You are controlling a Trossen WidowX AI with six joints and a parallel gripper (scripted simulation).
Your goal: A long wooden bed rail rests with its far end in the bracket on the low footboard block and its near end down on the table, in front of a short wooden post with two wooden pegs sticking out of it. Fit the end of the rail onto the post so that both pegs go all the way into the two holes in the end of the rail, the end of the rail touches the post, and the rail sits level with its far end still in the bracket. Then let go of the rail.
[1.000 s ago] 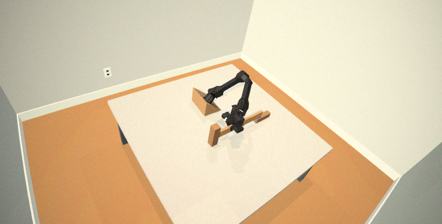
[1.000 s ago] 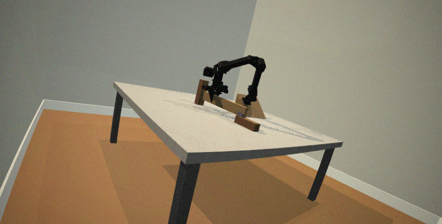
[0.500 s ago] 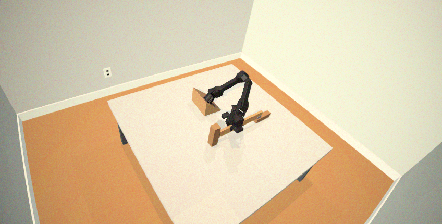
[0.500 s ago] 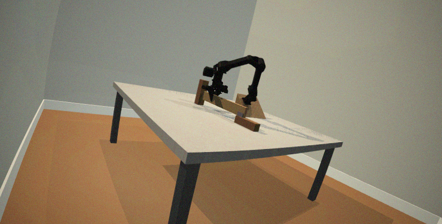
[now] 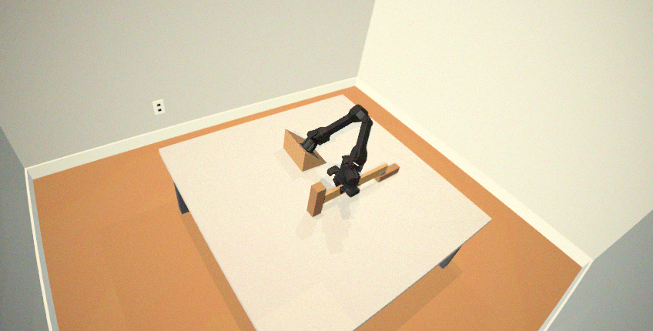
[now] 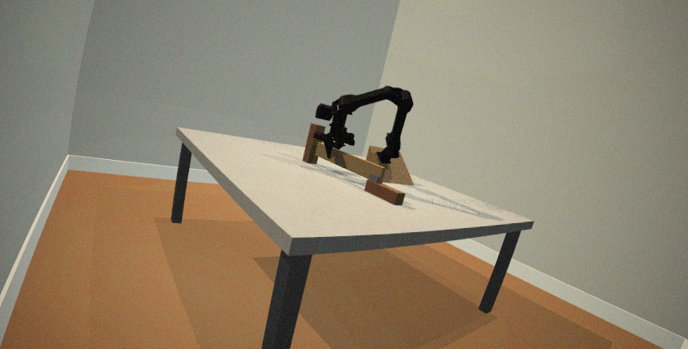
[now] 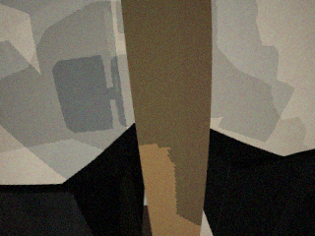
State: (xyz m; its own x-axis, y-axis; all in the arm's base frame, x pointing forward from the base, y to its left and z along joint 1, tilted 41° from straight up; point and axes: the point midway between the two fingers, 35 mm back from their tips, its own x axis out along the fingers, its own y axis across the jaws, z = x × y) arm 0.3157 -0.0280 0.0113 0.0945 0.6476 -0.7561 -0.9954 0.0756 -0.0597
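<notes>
I see my pincer (image 5: 350, 188) clamped on the rail (image 5: 366, 175), fingers narrowly parted with the wood between them, gripping near the rail's post end. From the wrist camera the rail (image 7: 169, 112) runs straight up the middle between the dark fingers. One rail spans from one upright post (image 5: 315, 198) to one low footboard block (image 6: 384, 192) on the bench (image 5: 256, 218). The rail end sits close against the post; I cannot make out the pegs. One wedge-shaped mount (image 5: 299, 153) carries the arm's base.

The long wooden rail (image 5: 362, 178) spans from the upright post (image 5: 315, 198) to the low footboard block (image 5: 389, 172).
</notes>
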